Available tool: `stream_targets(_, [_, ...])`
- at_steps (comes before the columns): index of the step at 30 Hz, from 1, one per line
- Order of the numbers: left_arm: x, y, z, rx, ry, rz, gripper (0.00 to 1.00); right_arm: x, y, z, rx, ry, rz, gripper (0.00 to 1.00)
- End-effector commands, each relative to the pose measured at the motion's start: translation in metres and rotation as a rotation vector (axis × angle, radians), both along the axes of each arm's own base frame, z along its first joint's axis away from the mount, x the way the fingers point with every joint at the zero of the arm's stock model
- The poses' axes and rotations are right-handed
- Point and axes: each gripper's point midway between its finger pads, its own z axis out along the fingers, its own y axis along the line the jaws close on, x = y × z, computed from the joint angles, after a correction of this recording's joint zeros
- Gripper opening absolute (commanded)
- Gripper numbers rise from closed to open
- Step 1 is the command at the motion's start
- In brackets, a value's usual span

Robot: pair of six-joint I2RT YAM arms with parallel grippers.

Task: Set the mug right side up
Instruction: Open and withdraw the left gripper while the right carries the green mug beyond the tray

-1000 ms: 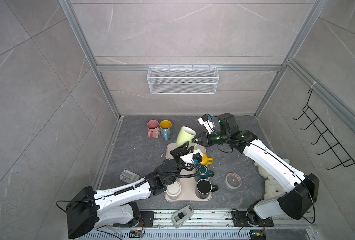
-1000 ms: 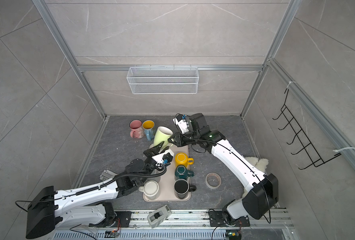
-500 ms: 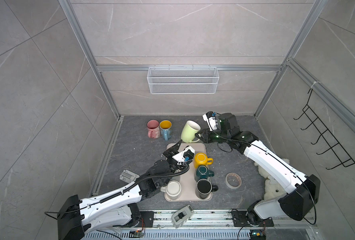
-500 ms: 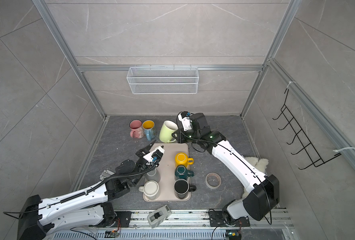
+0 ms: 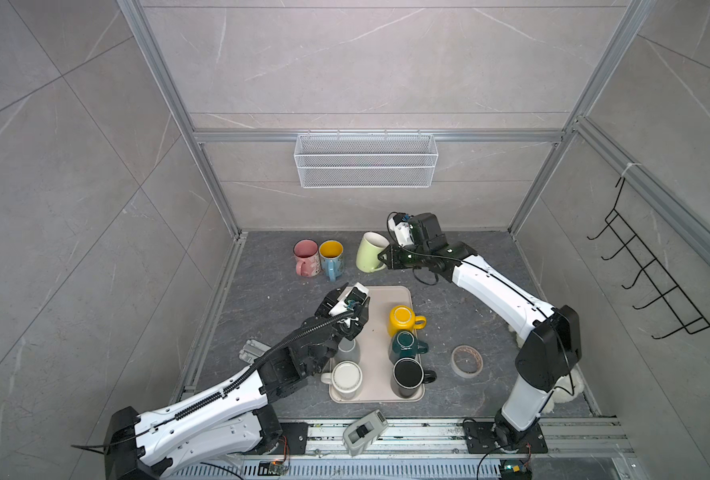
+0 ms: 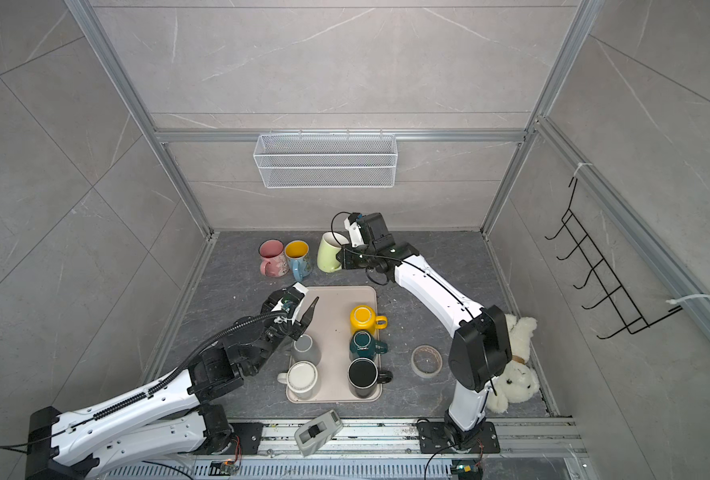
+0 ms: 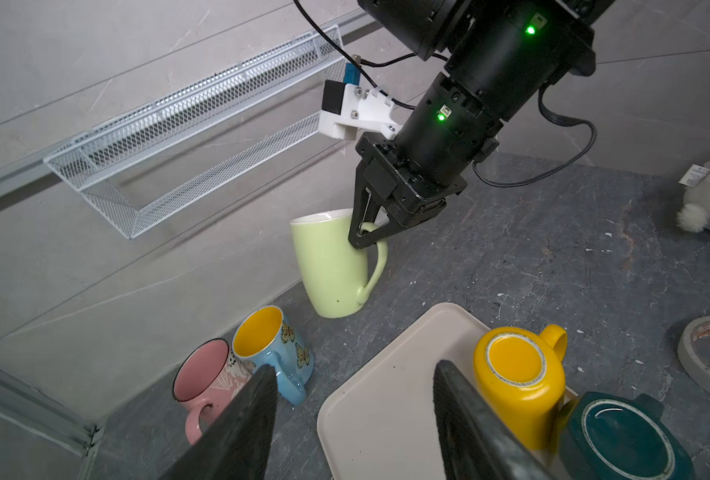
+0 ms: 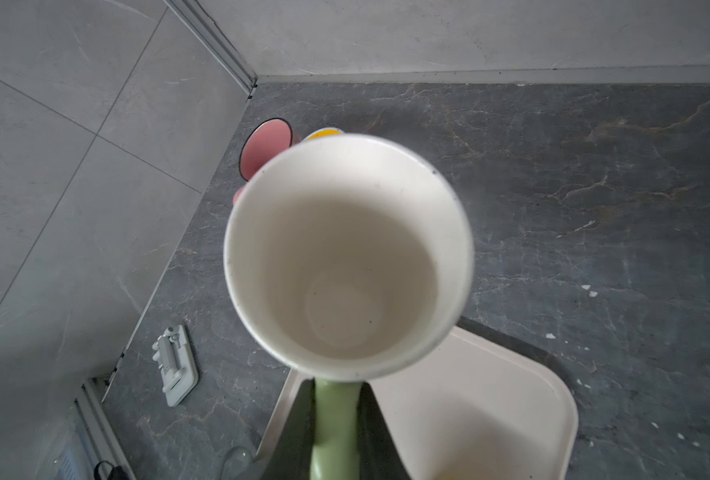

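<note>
The light green mug hangs nearly upright, mouth up, at the back of the table beside two other mugs. My right gripper is shut on its handle. In the left wrist view the mug leans a little, and I cannot tell if its base touches the table. The right wrist view looks straight into the mug's empty cream inside. My left gripper is open and empty over the back left corner of the beige tray.
A pink mug and a blue mug stand upright left of the green one. On the tray are a yellow mug, a dark green mug, a black mug and two pale ones. A tape roll lies to the right.
My right gripper has carried the green mug toward the back wall and turned it from tilted to nearly upright. My left gripper has drawn back to the left.
</note>
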Motion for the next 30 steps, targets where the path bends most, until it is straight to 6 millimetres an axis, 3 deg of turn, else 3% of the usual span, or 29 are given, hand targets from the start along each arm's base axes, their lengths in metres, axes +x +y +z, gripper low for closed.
stream_targets(1, [0.006, 0.015, 0.009, -0.166, 0.102, 0.027, 0.63, 0.019, 0.015, 0.03, 0.013, -0.121, 0.01, 0.0])
stream_targets(14, [0.05, 0.046, -0.033, -0.362, 0.355, 0.085, 0.64, 0.064, 0.057, -0.023, -0.17, -0.12, -0.007, 0.0])
stream_targets(27, [0.066, 0.059, -0.047, -0.402, 0.388, 0.132, 0.64, 0.106, 0.058, -0.067, -0.309, -0.08, -0.139, 0.0])
stream_targets(30, [0.067, 0.063, -0.048, -0.41, 0.389, 0.143, 0.64, 0.111, 0.063, -0.067, -0.31, -0.096, -0.155, 0.0])
